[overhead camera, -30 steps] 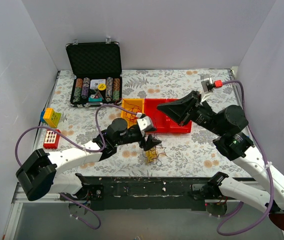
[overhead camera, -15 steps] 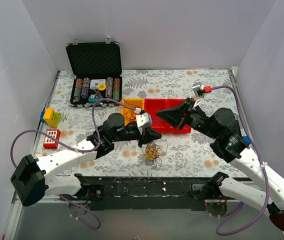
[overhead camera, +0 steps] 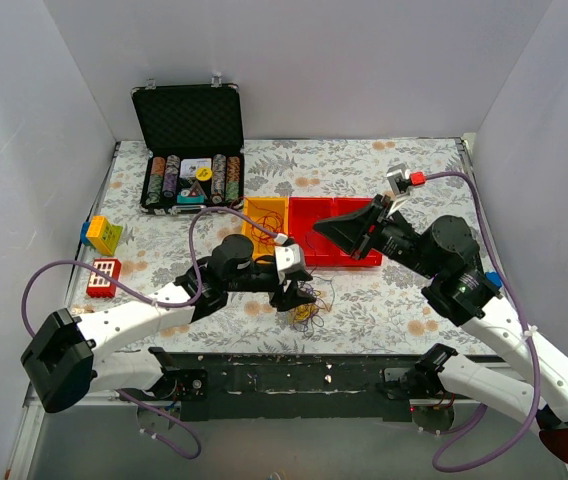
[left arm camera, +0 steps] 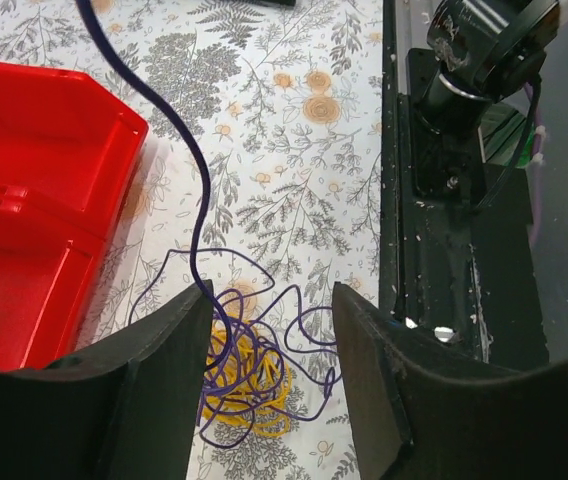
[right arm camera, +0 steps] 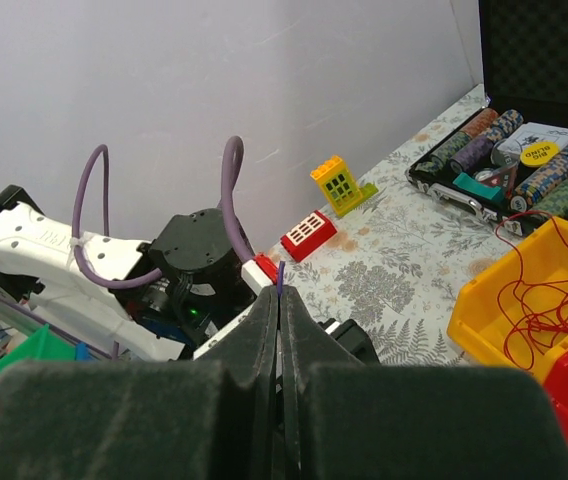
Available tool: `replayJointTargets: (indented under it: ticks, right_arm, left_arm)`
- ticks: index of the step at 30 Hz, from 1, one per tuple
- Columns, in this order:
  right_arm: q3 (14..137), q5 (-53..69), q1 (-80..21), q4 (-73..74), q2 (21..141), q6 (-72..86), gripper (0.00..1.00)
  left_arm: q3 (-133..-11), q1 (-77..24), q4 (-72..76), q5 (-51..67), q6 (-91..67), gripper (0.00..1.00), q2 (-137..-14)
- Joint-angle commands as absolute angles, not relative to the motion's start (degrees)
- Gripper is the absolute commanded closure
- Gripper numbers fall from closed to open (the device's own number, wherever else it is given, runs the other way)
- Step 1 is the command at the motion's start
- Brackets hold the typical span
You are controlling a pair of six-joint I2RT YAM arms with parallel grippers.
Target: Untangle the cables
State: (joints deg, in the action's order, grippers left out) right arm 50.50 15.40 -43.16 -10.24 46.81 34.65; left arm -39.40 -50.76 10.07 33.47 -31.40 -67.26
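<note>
The cables (left arm camera: pixel 249 372) are a small tangle of purple and yellow wire lying on the flowered tablecloth near the front edge, also seen from above as the tangle (overhead camera: pixel 310 300). My left gripper (left arm camera: pixel 272 296) is open and hovers well above the tangle, one finger on each side, and shows in the top view as the left gripper (overhead camera: pixel 290 291). One purple strand (left arm camera: pixel 200 190) rises out of the tangle. My right gripper (right arm camera: pixel 280 296) is shut on the end of that purple strand, above the red bin, where the right gripper (overhead camera: pixel 318 228) is seen from above. A red cable (right arm camera: pixel 537 298) lies apart in the yellow bin.
A yellow bin (overhead camera: pixel 265 207) and a red bin (overhead camera: pixel 352 256) stand behind the tangle. An open black case (overhead camera: pixel 188 120) with poker chips is at the back left. A yellow toy brick (overhead camera: pixel 103 236) and a red toy brick (overhead camera: pixel 104 277) lie at the left edge. The black base rail (left arm camera: pixel 444 200) runs close on the near side.
The left gripper's jaws narrowed, and it shifted a little sideways above the tangle. The right gripper came down a little and is still moving slowly with the purple strand.
</note>
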Motion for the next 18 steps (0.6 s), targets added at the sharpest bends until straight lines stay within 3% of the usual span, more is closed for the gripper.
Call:
replayJointTargets:
  ticks: [1,5,9,16,17,18]
  right_arm:
    - [54.31,16.43,-43.33,-12.39,46.23,34.45,0.99]
    - [54.49,16.79,-43.33,-12.57,46.32,34.72,0.99]
    - [53.09,16.35,-43.33,-12.3,45.97,34.89,0.99]
    - [51.42,12.05,-43.33,-8.88,44.3,32.97,0.99]
    - [51.5,11.52,-43.33,-7.66,44.3,32.26,0.96]
    - [51.33,11.34,-43.33,-6.52,43.86,31.3,0.83]
  left_arm:
    - [-38.23,-50.8,10.37,31.47,-27.08,0.52,-65.39]
    - [-37.18,-50.71,13.7,28.49,-26.1,0.64,-65.65]
    - [-38.67,-50.71,14.86,27.86,-26.02,0.98,-65.74]
    - [-46.65,-50.45,5.29,30.05,-22.77,1.0,-64.87]
    - [-48.24,-49.84,3.97,30.75,-22.94,1.0,-64.78]
    - [-50.25,-49.4,2.56,31.46,-23.11,1.0,-65.04]
